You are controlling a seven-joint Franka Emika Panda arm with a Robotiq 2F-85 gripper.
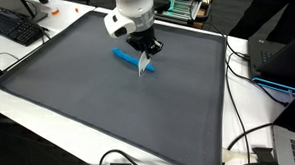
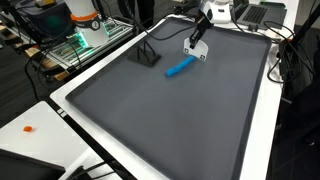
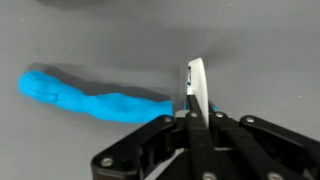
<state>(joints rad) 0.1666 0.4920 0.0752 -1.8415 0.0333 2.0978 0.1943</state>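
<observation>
In an exterior view, the wide, dark grey, matte mat with a raised rim lies on the white table like a shallow tray; it holds a bright blue, lumpy, soft-looking roll toward 12 o'clock from its middle; the black gripper stands over the blue roll's 3 o'clock end, clamped on a thin, flat, stiff white strip that points down at the grey mat.

In an exterior view, the blue roll lies toward 1 o'clock on the grey mat; the gripper and white strip sit at its 2 o'clock end; a black angular stand rests at its 9 o'clock, apart from it.

In the wrist view, the knobbly blue roll runs from 9 o'clock to the centre; the white strip stands edge-on, pinched by the gripper; the roll shows on both sides of the strip, though we cannot tell whether they touch.
</observation>
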